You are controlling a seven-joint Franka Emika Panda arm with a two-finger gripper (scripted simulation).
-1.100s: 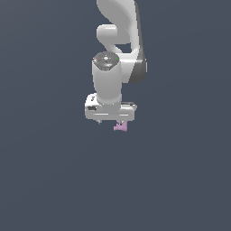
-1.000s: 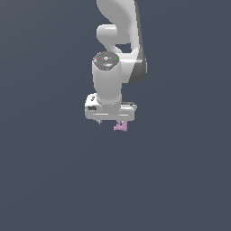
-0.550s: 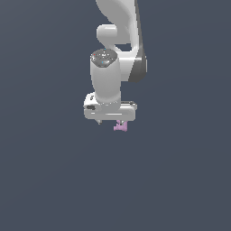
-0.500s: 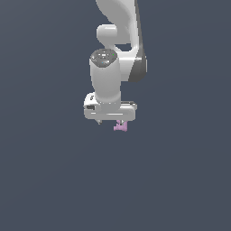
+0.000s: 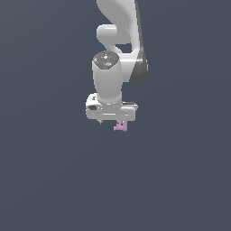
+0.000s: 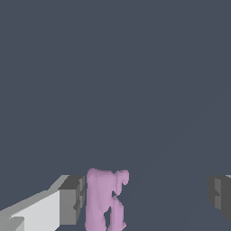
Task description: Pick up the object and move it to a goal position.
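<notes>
Now pink object (image 6: 105, 198) beside one of fingers (image 6: 72, 199), other well apart.

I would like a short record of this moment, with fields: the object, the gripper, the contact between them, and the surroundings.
object: small pink-lilac lumpy object, showing just under the gripper in the exterior view
gripper: white gripper, pointing down, jaws open
contact: in the wrist view one finger is right beside the object, contact not certain; the other finger is clearly apart from it
grasp: not closed on the object
surroundings: plain dark grey background; no goal marker visible in either view
</notes>
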